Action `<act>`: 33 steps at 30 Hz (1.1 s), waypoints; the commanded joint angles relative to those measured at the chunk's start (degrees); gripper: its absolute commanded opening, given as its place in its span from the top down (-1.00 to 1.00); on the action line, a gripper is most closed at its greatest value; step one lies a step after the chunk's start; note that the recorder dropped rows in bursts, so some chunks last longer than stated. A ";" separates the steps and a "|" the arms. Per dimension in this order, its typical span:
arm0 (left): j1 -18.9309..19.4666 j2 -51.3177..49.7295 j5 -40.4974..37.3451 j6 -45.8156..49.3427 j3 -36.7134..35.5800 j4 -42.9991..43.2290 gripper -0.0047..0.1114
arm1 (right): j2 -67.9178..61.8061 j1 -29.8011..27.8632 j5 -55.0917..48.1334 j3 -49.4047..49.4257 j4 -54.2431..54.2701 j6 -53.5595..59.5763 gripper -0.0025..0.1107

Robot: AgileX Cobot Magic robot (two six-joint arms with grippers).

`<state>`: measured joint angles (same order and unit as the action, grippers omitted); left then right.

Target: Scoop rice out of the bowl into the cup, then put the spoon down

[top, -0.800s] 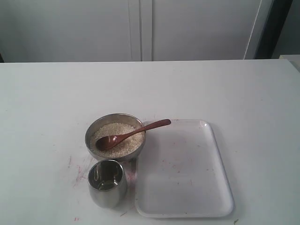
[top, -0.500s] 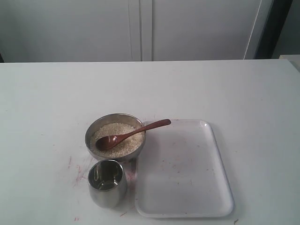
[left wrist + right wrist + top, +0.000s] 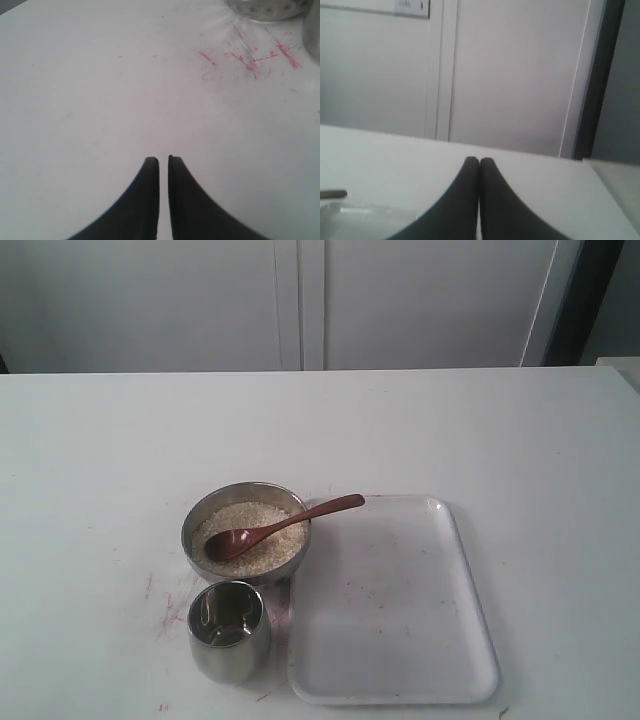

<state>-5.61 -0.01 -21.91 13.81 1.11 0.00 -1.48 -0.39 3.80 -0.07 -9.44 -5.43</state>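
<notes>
As the spoon [image 3: 270, 530] lies ungripped with its head on the rice [image 3: 272, 550] in the bowl [image 3: 192, 525], no scooping is judged done; the cup [image 3: 230, 635] beside it appears empty. The left hand [image 3: 163, 160] is part open and empty, and the right hand [image 3: 479, 161] is closed on nothing.

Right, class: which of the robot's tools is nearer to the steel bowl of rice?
Left, most likely. The left tool sits low over the table with the bowl ahead, past red marks. The right tool faces the wall; its view misses the bowl.
</notes>
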 commanded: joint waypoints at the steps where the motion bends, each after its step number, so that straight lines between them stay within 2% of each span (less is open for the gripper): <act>1: -0.31 0.01 -2.99 -0.33 -0.52 -0.32 0.67 | 0.29 -0.26 9.14 0.07 -0.47 0.28 0.96; 5: -0.31 0.01 -2.99 -0.33 -0.52 -0.32 0.67 | 0.29 -0.26 15.49 0.07 -0.47 0.05 0.96; 9: -0.31 0.01 -2.99 -0.33 -0.52 -0.32 0.67 | 0.29 -0.26 16.49 0.07 -0.47 -5.33 0.96; 15: -0.31 0.01 -2.99 -0.33 -0.52 -0.32 0.67 | 0.29 -0.26 14.46 0.07 -0.92 -37.52 0.96; 18: -0.31 0.01 -2.99 -0.33 -0.52 -0.32 0.67 | -0.63 0.11 3.45 -2.49 -3.59 -45.85 0.96; 21: -0.31 0.01 -2.99 -0.33 -0.52 -0.32 0.67 | -4.04 1.97 -6.93 -7.67 -6.28 -45.57 0.96; 24: -0.31 0.01 -2.99 -0.33 -0.52 -0.32 0.67 | -10.04 5.27 -14.65 -14.88 -5.96 -39.34 0.96; 29: -0.31 0.01 -2.99 -0.33 -0.52 -0.32 0.67 | -25.03 11.97 -29.95 -30.48 -2.92 -21.22 0.96; 33: -0.31 0.01 -2.99 -0.33 -0.52 -0.32 0.67 | -39.00 14.74 -43.03 -45.65 5.55 -4.94 0.96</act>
<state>-5.61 -0.01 -22.02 13.81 1.11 0.00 -32.61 12.82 -30.90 -37.11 -8.91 -21.98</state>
